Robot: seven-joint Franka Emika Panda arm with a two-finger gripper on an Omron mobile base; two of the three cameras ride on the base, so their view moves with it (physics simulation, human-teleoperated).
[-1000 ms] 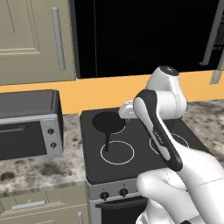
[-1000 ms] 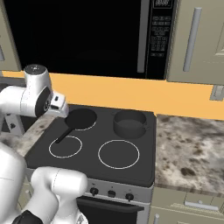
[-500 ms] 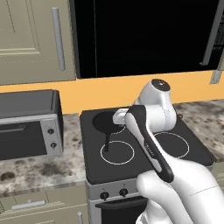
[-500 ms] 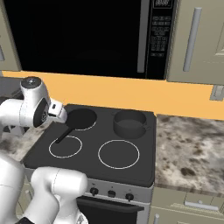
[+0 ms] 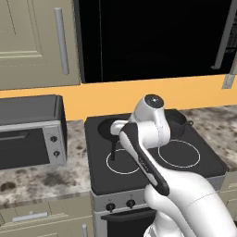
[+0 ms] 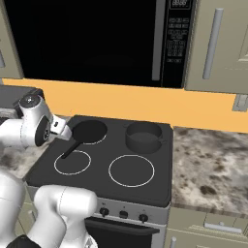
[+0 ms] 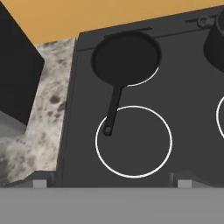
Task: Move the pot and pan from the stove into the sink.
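Observation:
The flat black pan (image 7: pixel 126 57) lies on the back-left burner of the stove (image 7: pixel 192 148), its long thin handle (image 7: pixel 113 108) pointing toward the front-left ring. The squat dark pot (image 6: pixel 144 136) stands on the back-right burner; its edge shows as the pot (image 7: pixel 216 41) at the upper right of the hand view. My gripper (image 7: pixel 112 181) hangs open above the front-left ring, nearer the stove's front than the handle's end, with nothing between its fingers. From the base, the gripper (image 6: pixel 59 125) sits at the stove's left edge beside the pan (image 6: pixel 89 131). The sink is out of view.
A grey toaster oven (image 5: pixel 28 132) stands on the speckled counter (image 5: pixel 41 180) left of the stove. More counter (image 6: pixel 208 164) runs to the right. A black microwave (image 6: pixel 97 38) and cabinets hang above. My arm's wrist rises over the stove's left side.
The arm has swung left and lower over the stove, bringing the hand toward the pan's side. Pan and pot have not moved. The gripper has stayed open.

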